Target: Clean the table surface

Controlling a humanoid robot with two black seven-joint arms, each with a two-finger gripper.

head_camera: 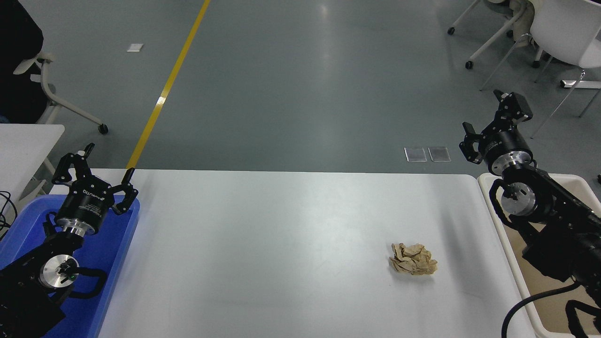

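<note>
The white table surface (281,244) fills the middle of the head view. A crumpled ball of brown paper (413,259) lies on it toward the right front. My right gripper (491,119) is open and empty, raised over the floor just past the table's far right corner, well beyond the paper ball. The left gripper (108,162) is open and empty, parked above the blue tray at the lower left.
A beige bin (490,197) stands against the table's right edge, under my right arm. A blue tray (117,263) sits at the left edge. A smaller white table (28,136) and wheeled chairs (558,33) stand around on the grey floor.
</note>
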